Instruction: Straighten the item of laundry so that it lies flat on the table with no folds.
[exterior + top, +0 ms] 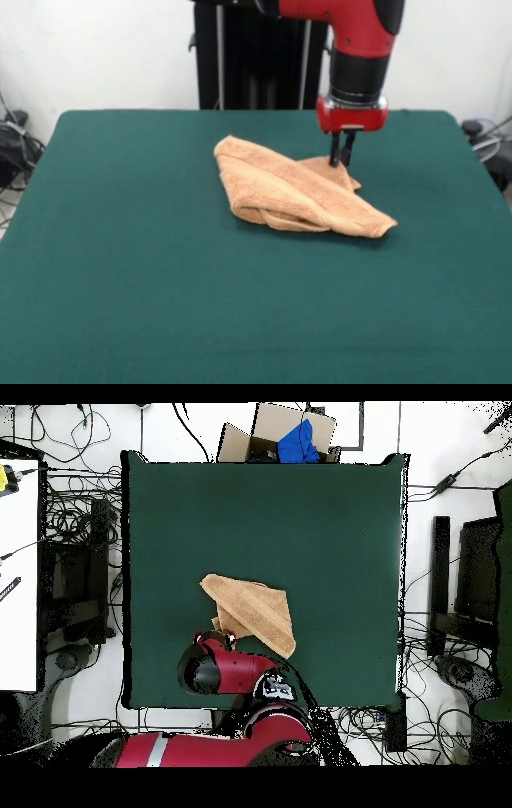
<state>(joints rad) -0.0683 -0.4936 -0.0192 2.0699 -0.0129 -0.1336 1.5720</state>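
Terry towel (296,196) folded, wedge-shaped, on felt table (160,280).

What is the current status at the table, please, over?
Gripper down at the towel's far edge, fingers close together on a corner. Towel folded over itself, not flat, on the green table. Nothing in the way.

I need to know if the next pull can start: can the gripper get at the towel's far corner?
Probably yes: the gripper already sits at the towel corner, nothing between them.
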